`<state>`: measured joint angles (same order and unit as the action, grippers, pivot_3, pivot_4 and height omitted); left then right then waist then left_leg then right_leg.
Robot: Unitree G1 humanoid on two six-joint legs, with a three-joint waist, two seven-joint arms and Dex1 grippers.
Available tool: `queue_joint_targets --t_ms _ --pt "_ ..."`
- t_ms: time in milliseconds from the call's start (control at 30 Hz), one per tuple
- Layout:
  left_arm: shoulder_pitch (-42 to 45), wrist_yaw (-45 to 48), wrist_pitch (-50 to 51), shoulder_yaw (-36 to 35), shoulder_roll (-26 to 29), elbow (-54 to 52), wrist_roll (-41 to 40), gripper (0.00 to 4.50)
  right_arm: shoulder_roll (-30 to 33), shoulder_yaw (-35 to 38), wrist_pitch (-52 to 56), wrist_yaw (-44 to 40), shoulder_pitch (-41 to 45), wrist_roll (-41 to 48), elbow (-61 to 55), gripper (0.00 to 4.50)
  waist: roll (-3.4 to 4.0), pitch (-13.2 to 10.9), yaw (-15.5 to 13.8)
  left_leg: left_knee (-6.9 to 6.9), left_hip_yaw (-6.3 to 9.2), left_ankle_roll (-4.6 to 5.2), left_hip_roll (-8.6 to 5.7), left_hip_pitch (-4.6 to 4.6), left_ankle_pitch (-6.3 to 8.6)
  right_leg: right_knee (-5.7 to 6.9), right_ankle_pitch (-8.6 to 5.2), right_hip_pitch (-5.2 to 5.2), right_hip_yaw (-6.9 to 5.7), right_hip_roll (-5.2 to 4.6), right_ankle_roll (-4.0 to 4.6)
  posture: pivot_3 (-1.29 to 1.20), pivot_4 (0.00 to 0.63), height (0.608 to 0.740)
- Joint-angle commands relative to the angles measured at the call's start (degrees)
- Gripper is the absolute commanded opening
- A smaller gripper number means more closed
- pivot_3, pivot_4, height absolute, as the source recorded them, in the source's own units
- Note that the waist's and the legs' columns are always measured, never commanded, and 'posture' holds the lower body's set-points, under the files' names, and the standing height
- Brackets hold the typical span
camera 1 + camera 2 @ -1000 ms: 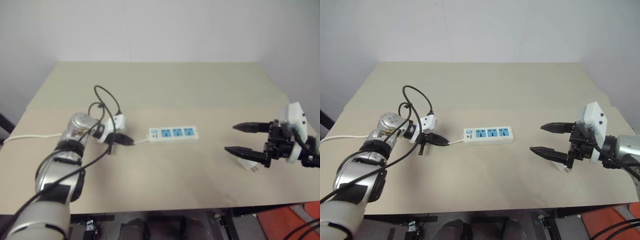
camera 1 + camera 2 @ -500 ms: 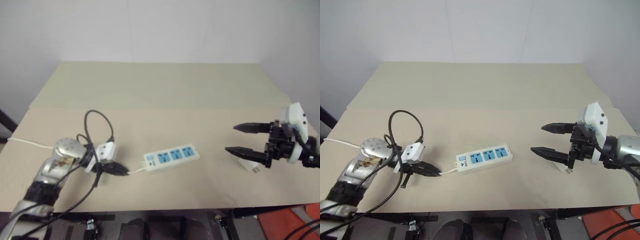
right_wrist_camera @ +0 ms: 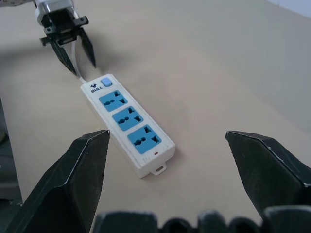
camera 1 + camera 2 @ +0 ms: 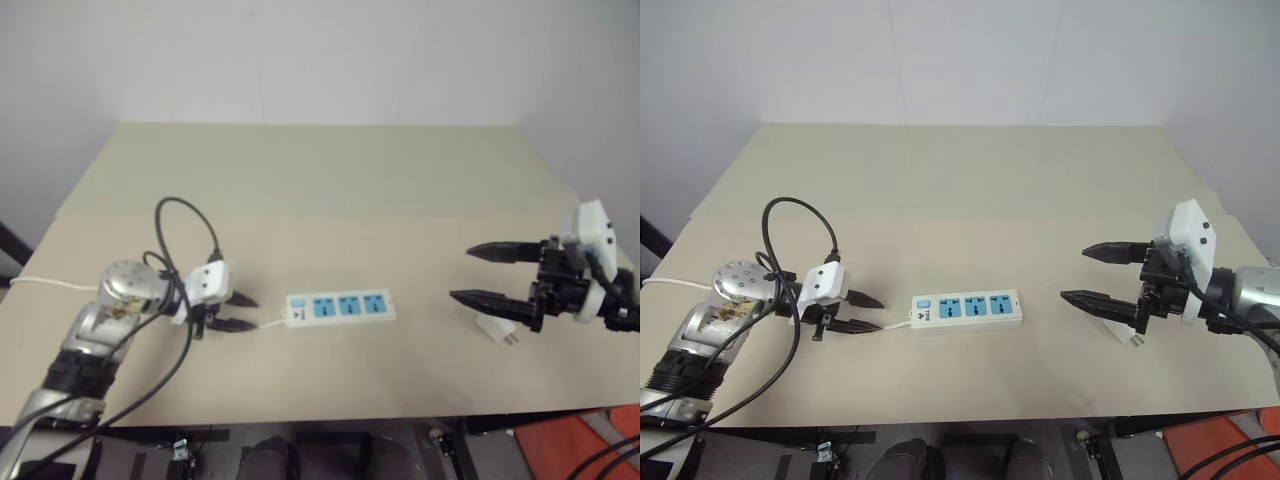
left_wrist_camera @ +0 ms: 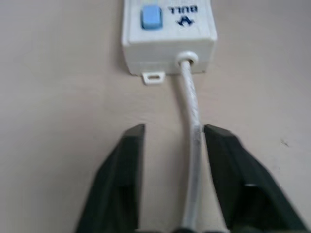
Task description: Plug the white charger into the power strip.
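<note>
Head views showed you nothing plugged: the white charger (image 4: 1128, 337) lay below the spread right gripper (image 4: 1095, 274); the left gripper (image 5: 171, 141) straddled the power strip (image 4: 966, 310) cord, jaws parted.

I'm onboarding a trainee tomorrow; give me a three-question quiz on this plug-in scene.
1. True or false: the left gripper has its fingers open around the cord.
2. How many blue sockets does the strip have?
3. The charger lies: A) plugged into the strip; B) on the table under the right gripper; C) in the left gripper.

Key:
1. True; the cord runs between the parted fingers.
2. Three.
3. B; the right gripper is open and holds nothing.
</note>
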<state>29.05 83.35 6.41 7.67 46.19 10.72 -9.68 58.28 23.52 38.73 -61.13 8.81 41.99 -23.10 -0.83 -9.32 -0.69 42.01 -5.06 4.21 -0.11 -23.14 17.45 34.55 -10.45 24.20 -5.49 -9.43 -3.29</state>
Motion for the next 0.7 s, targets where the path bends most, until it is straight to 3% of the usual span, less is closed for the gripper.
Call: queue_joint_targets --t_ms 33,133,400,700 --pt "2.6 3.4 2.6 -3.7 2.8 -2.0 -5.2 3.49 0.7 3.4 0.5 0.3 -0.7 1.6 -1.8 4.5 0.0 0.0 0.0 0.0 0.0 0.0 0.0 0.0 0.0 0.0 0.0 0.0 0.0 0.0 0.0 0.0 0.15 0.74" --pt "3.9 4.2 5.2 -5.4 3.6 -3.7 -8.5 4.43 0.6 4.1 0.6 0.3 -1.4 1.9 -2.0 4.5 0.0 0.0 0.0 0.0 0.0 0.0 0.01 0.01 0.0 0.01 -0.01 0.0 0.01 0.0 -0.01 0.0 0.15 0.74" --pt "2.2 -3.2 5.3 -3.8 -2.0 -8.1 -7.8 4.47 0.0 4.5 0.7 2.4 -1.5 2.9 -2.3 4.5 0.0 0.0 0.0 0.01 0.0 -0.01 -0.01 0.04 0.0 -0.01 -0.01 -0.06 0.01 -0.01 -0.02 0.0 0.15 0.74" --pt "-5.7 -13.8 4.9 -3.0 -10.3 -12.9 -7.0 4.47 -0.7 4.5 0.5 4.4 -2.2 3.2 -2.7 4.5 0.0 0.0 0.0 -0.01 0.0 -0.01 0.0 0.08 -0.01 -0.01 0.0 -0.07 0.03 0.0 -0.01 0.0 0.15 0.74"
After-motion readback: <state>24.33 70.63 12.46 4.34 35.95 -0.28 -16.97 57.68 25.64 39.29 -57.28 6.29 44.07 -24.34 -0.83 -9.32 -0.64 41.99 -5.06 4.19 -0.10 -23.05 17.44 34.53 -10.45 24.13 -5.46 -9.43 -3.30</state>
